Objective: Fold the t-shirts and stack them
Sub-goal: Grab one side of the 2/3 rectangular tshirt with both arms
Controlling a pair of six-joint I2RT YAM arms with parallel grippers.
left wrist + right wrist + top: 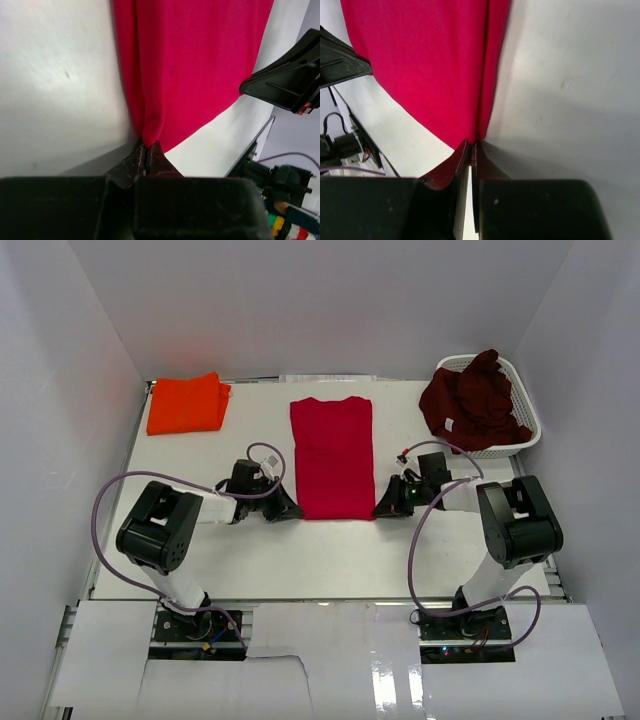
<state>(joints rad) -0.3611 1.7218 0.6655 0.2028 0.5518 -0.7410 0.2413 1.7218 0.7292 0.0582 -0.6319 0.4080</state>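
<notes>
While the top camera is looking down: crimson t-shirt (332, 455) is lying flat between left gripper (289, 511) and right gripper (384, 508).
Left wrist: left gripper is clamping the shirt's near-left corner.
Right wrist: right gripper is clamping the near-right corner; lifting both corners together and level probably keeps the fold square.

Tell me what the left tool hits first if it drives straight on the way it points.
The red t-shirt: the left tool is shut on its near-left corner, so it would bunch that cloth at once. Past the hem, the right tool faces it, probably roughly in line; depth is unclear.
</notes>
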